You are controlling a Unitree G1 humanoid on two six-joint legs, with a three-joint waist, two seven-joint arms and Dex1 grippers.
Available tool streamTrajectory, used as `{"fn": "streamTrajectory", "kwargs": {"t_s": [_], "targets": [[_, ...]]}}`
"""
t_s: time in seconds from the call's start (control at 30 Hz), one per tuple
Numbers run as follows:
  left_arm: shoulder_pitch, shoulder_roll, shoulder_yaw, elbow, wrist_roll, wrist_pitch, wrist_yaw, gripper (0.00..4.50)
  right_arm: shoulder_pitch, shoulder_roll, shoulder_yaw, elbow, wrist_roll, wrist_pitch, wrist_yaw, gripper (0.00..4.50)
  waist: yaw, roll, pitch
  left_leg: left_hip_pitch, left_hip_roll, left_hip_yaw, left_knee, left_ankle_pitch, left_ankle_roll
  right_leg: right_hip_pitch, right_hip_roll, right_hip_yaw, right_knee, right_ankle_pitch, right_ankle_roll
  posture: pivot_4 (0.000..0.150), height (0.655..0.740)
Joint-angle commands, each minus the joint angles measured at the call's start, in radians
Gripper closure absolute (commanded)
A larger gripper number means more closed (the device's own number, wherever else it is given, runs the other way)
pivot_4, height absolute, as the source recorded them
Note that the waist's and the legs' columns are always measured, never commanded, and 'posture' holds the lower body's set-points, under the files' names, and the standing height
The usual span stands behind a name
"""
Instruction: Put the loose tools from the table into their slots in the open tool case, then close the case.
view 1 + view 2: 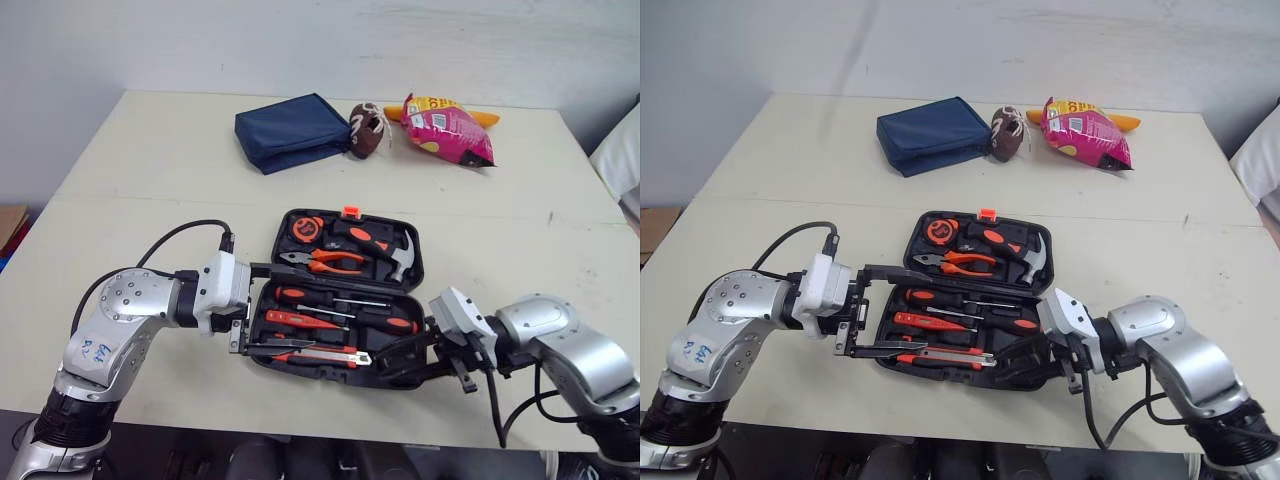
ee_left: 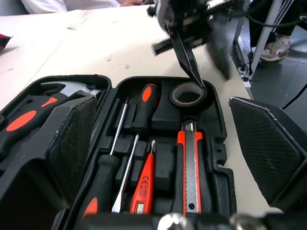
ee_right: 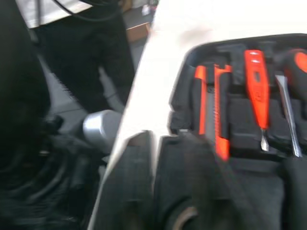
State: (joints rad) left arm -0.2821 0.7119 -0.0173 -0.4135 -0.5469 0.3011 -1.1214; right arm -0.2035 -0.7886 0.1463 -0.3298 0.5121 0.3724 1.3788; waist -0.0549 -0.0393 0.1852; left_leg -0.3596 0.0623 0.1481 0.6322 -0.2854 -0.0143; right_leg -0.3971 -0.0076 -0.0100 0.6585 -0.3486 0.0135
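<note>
The tool case (image 1: 281, 236) lies open on the table (image 1: 150, 180), its long axis running across the robot. The left hand (image 1: 262, 308), spread wide, straddles the case's left end. The right hand (image 1: 405, 362) sits at the near-right corner by the tape roll (image 2: 175, 98); whether it grips cannot be told.
</note>
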Motion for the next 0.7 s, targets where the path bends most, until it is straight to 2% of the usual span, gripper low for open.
{"fn": "streamTrajectory", "kwargs": {"t_s": [0.03, 0.13, 0.3, 0.4, 0.57, 0.67, 0.7], "targets": [[0.022, 0.011, 0.011, 0.002, -0.012, -0.018, -0.031, 0.0, 0.036, 0.016, 0.013, 0.137, -0.106, -0.167, -0.001, 4.48, 0.001, 0.0, 0.0, 0.0, 0.0, 0.0, 0.0, 0.0, 0.0, 0.0, 0.0, 0.0, 0.0, 0.0, 0.0, 0.15, 0.74], [0.032, 0.016, 0.017, 0.008, -0.009, -0.014, -0.038, 0.0, 0.064, 0.016, 0.047, 0.218, -0.185, -0.271, 0.007, 4.48, 0.002, 0.0, 0.0, 0.001, 0.0, 0.0, 0.0, 0.0, 0.0, 0.0, 0.0, 0.0, 0.0, 0.0, 0.0, 0.15, 0.74], [0.041, 0.024, 0.028, 0.021, -0.006, -0.013, -0.035, 0.0, 0.09, 0.02, 0.058, 0.262, -0.195, -0.344, 0.009, 4.48, 0.001, 0.0, 0.0, 0.005, 0.0, 0.0, 0.0, 0.0, 0.0, 0.005, 0.0, 0.0, 0.0, 0.0, 0.0, 0.15, 0.74], [0.065, 0.067, 0.053, 0.098, 0.05, -0.008, -0.015, 0.0, 0.086, 0.031, -0.008, 0.211, -0.098, -0.273, -0.039, 4.48, 0.001, 0.0, 0.0, 0.005, 0.0, 0.0, 0.0, 0.0, 0.0, 0.005, 0.0, 0.0, 0.0, 0.0, 0.0, 0.15, 0.74], [0.047, 0.085, 0.123, 0.222, 0.098, 0.019, 0.087, 0.0, 0.092, -0.031, -0.159, 0.019, 0.121, -0.008, -0.132, 4.48, 0.002, 0.001, 0.001, 0.003, 0.0, -0.001, 0.0, 0.0, 0.001, 0.002, -0.001, 0.0, 0.002, 0.0, 0.0, 0.15, 0.74], [0.007, 0.089, 0.139, 0.304, 0.142, 0.039, 0.155, 0.81, 0.082, -0.067, -0.264, -0.03, 0.217, 0.107, -0.196, 4.5, 0.004, 0.002, 0.001, 0.003, 0.0, -0.001, -0.001, -0.001, 0.002, 0.002, -0.001, 0.0, 0.002, 0.0, 0.0, 0.15, 0.74], [-0.011, 0.081, 0.143, 0.328, 0.141, 0.047, 0.172, 1.27, 0.078, -0.081, -0.288, -0.021, 0.207, 0.111, -0.205, 4.5, 0.004, 0.002, 0.001, 0.003, 0.0, -0.001, -0.001, -0.001, 0.002, 0.002, -0.001, 0.0, 0.002, 0.0, 0.0, 0.15, 0.74]]}}
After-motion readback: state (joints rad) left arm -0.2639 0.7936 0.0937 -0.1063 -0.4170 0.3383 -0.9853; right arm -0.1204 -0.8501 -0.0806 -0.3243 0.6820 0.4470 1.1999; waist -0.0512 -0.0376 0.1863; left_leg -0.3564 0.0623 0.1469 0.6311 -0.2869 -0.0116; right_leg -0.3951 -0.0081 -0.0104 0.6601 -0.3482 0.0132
